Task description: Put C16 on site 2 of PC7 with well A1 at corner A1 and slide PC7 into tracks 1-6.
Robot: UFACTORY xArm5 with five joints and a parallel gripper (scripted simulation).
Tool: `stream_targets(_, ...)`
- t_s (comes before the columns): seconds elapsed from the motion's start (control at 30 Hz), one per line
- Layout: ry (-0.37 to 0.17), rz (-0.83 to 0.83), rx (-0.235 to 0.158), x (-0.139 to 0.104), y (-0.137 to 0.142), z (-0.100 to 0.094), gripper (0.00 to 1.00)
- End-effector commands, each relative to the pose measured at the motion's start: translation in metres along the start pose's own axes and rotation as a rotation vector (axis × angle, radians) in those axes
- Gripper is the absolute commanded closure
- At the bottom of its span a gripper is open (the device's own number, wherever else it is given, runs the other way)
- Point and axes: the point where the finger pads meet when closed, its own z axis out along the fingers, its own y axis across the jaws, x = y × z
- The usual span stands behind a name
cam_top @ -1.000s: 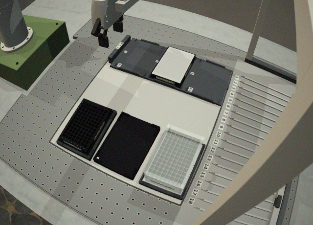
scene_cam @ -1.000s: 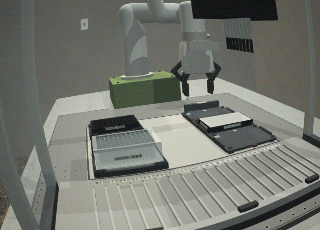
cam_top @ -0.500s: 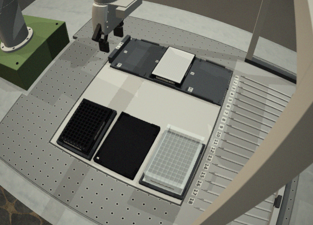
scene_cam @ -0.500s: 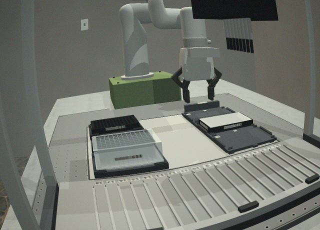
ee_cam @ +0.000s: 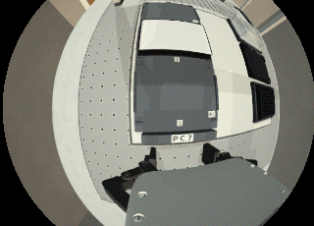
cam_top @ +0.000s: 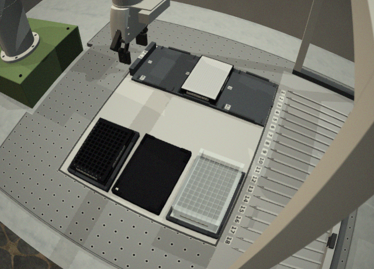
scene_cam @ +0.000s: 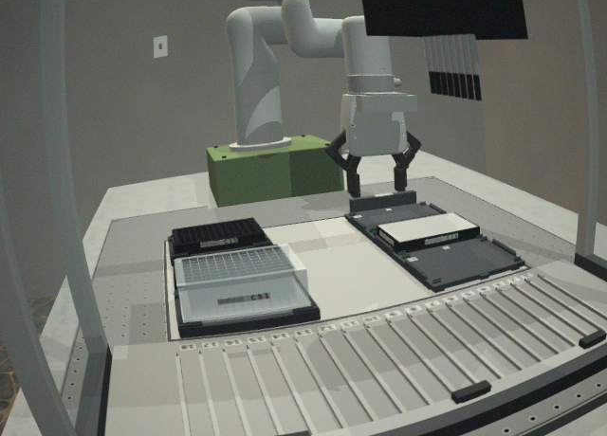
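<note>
Apparently lining up to push PC7, at upper centre of the top view with C16 aboard, gripper fingers apart and empty behind the handle; next, probably lowering, then pressing straight railward.

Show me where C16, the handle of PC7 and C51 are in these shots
C16 (cam_top: 208, 76) (scene_cam: 429, 227) (ee_cam: 174, 36): top, exterior and wrist views, on its white top face.
PC7's handle (cam_top: 142, 58) (scene_cam: 382, 202) (ee_cam: 206, 136): top, exterior and wrist views, on its upright bar.
C51 (cam_top: 208, 188) (scene_cam: 240, 284): top and exterior views, on its clear body.
</note>
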Motion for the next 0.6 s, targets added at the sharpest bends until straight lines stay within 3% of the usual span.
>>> stream_targets(0.0, 0.003, 0.0, 0.001, 0.001, -0.001, 0.0, 0.19)
stream_targets(0.57, 0.003, 0.0, 0.001, 0.001, -0.001, 0.01, 0.19)
